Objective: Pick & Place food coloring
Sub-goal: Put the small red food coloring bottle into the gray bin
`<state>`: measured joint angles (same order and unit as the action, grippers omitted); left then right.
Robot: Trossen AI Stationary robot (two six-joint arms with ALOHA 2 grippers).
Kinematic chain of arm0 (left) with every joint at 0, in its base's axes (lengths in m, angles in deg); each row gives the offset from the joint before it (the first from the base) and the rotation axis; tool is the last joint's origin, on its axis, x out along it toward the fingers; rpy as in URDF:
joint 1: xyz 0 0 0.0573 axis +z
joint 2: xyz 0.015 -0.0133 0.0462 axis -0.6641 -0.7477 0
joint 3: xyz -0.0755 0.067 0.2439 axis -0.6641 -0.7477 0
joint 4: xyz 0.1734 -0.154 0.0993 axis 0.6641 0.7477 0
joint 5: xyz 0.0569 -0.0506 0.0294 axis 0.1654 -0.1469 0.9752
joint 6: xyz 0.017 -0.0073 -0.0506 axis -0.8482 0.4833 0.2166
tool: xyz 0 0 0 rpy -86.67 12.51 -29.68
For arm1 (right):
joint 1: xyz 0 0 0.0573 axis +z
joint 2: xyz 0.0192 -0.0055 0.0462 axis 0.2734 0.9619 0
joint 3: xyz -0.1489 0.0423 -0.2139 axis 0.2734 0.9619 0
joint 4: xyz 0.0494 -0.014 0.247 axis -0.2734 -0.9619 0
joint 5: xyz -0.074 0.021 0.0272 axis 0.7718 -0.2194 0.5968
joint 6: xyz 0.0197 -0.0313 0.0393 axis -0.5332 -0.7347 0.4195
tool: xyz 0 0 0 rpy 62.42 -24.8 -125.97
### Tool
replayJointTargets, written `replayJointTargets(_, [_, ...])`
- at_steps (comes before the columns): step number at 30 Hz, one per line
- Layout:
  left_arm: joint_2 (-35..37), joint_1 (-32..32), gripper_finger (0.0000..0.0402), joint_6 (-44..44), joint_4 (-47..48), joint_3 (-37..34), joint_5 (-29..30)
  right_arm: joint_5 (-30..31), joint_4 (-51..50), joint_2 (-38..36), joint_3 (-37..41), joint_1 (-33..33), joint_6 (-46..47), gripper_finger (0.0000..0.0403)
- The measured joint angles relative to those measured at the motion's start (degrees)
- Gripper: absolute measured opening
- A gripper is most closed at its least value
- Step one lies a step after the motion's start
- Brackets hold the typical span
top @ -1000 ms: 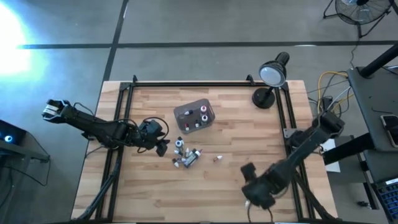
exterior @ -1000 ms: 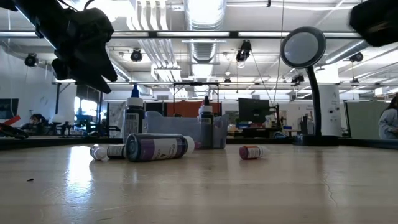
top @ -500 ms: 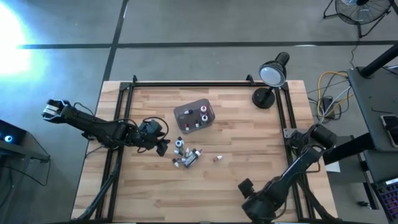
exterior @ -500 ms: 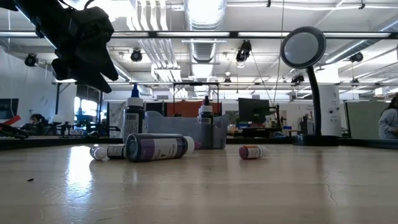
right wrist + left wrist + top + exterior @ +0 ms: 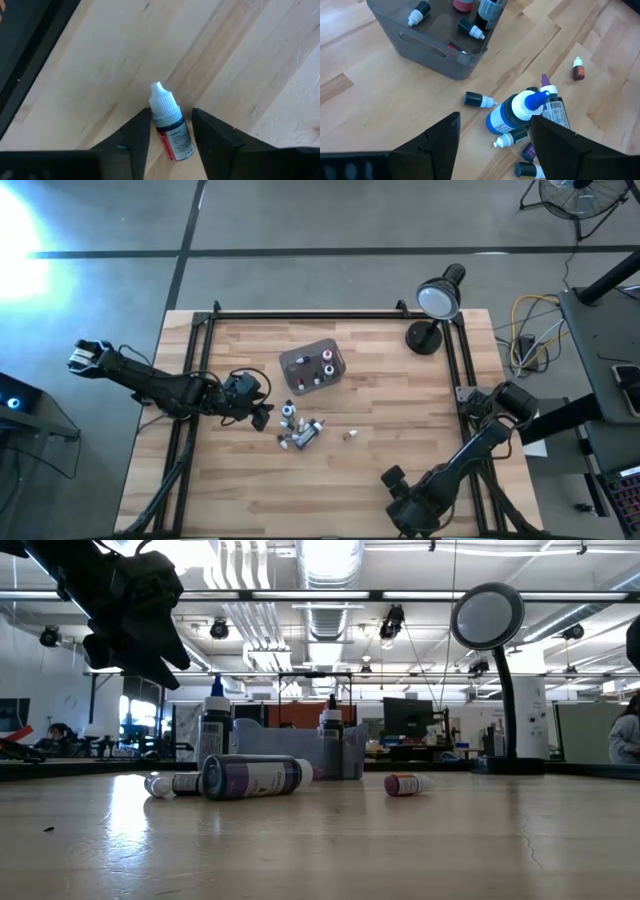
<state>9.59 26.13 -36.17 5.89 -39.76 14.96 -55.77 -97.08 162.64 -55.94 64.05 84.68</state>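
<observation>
A small food coloring bottle [image 5: 170, 131] with a white cap and a red label lies on its side on the wooden table, near the table's near edge at the right. My right gripper [image 5: 171, 113] points down over it, its fingers closed in on the bottle's two sides; in the high view the gripper [image 5: 400, 502] hides the bottle. Left of centre, my left gripper [image 5: 492, 147] hangs open and empty above a heap of food coloring bottles [image 5: 300, 428]. A grey tub [image 5: 312, 365] behind the heap holds more bottles. One bottle [image 5: 349, 436] lies alone. My right gripper has the lying bottle's body [image 5: 176, 142] between its two fingers, just below the white cap. The fingers come from above, pointing down, and lie across the bottle. The bottle rests on its side on the table, cap pointing away from the wrist.
A black desk lamp [image 5: 435, 310] stands at the table's far right corner. Black rails [image 5: 200, 380] run along the table's left and right sides. Bare wood lies between the heap and my right gripper.
My right gripper has gone down and toward the table's near edge, and it has left the top right of the low view. My left gripper and the heap of bottles have kept still.
</observation>
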Motion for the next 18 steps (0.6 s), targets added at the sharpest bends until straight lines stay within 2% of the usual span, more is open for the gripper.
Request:
replayJointTargets(6, [0.0, 0.0, 0.0213, 0.0, 0.3, 0.0, -1.1, -0.4, 0.1, 0.0, 0.0, -1.9, -0.1, 0.0076])
replayJointTargets(11, [0.0, 0.0, 0.0213, 0.0, 0.7, 0.0, -1.5, 0.8, -1.2, -0.5, 0.0, -5.6, 3.1, 0.0063])
replayJointTargets(13, [0.0, 0.0, 0.0213, 0.0, 1.2, 0.0, -1.5, 3.7, -3.2, -1.8, 0.1, -8.0, 5.8, 0.0069])
replayJointTargets(15, [0.0, 0.0, 0.0213, 0.0, 1.9, 0.0, -1.5, 9.2, -5.1, -4.0, 0.1, -10.7, 7.3, 0.0076])
replayJointTargets(18, [0.0, 0.0, 0.0213, -0.8, 2.9, 0.0, -1.6, 15.7, -5.2, -7.6, 0.1, -16.1, 6.2, 0.0081])
